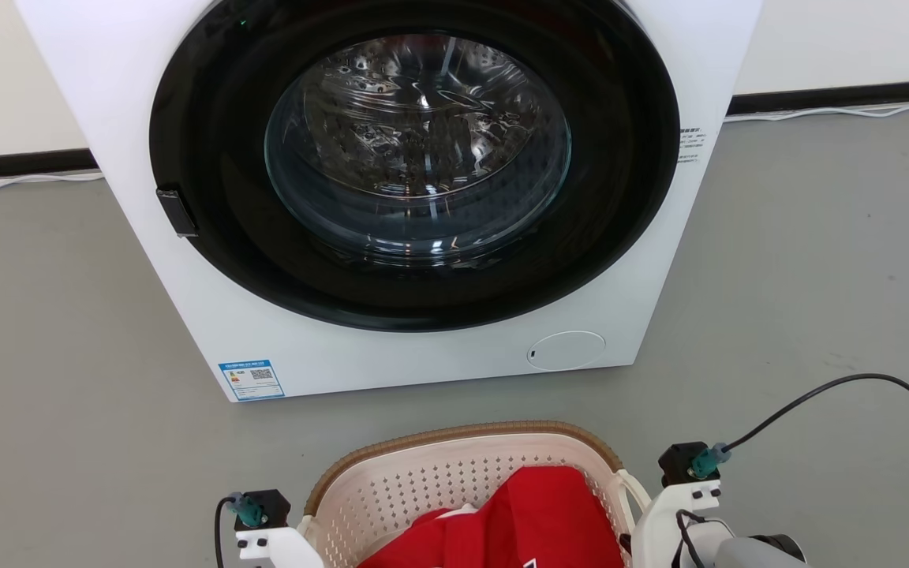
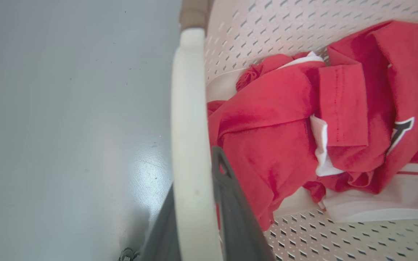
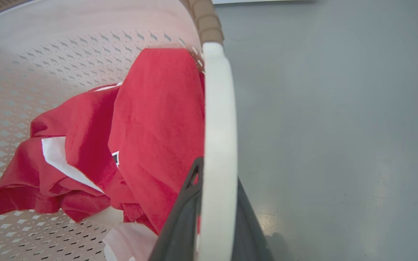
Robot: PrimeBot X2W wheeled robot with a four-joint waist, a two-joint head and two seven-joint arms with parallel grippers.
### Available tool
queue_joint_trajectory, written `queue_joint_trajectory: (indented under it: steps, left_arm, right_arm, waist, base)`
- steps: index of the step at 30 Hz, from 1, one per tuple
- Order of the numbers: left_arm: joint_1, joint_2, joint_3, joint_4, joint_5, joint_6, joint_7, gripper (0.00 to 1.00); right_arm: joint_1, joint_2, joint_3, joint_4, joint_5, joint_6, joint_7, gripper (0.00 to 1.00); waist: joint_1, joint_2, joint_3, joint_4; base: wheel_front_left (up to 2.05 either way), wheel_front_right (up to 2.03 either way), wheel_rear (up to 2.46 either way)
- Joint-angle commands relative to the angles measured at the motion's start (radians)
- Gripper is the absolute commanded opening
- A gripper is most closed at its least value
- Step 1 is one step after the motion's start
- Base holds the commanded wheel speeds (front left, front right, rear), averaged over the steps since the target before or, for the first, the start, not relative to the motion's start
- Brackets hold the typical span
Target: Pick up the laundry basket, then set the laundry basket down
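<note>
Left gripper: clamping laundry basket handle.
Right gripper: clamping opposite handle.
Washer sticker: showing QR code, text too small.
Red garment: logo hiding in folds.

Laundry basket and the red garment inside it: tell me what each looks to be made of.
Laundry basket: looks like moulded plastic, cream and matte, walls punched with regular small holes. Its rim: brown, woven-look, probably moulded plastic too, not real wicker. Red garment: soft matte fabric, perhaps cotton or a blend, judging by its folds and stitched hem.
</note>
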Motion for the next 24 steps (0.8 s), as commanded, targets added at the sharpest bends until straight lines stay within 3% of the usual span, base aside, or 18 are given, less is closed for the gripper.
queue_joint_trajectory:
  steps: [1, 24]
  left_arm:
    - [-0.025, 0.015, 0.011, -0.021, -0.006, -0.008, -0.013, 0.0]
    - [-0.03, 0.02, -0.032, -0.001, -0.056, -0.008, -0.036, 0.0]
  right_arm:
    - [-0.02, 0.007, 0.015, -0.012, 0.003, 0.016, -0.012, 0.0]
    - [-0.032, 0.002, 0.077, -0.008, 0.061, 0.016, -0.027, 0.0]
  waist:
    - [0.0, 0.0, 0.0, 0.0]
    - [0.0, 0.0, 0.004, -0.004]
  base:
    - [0.0, 0.0, 0.0]
    - [0.0, 0.0, 0.0]
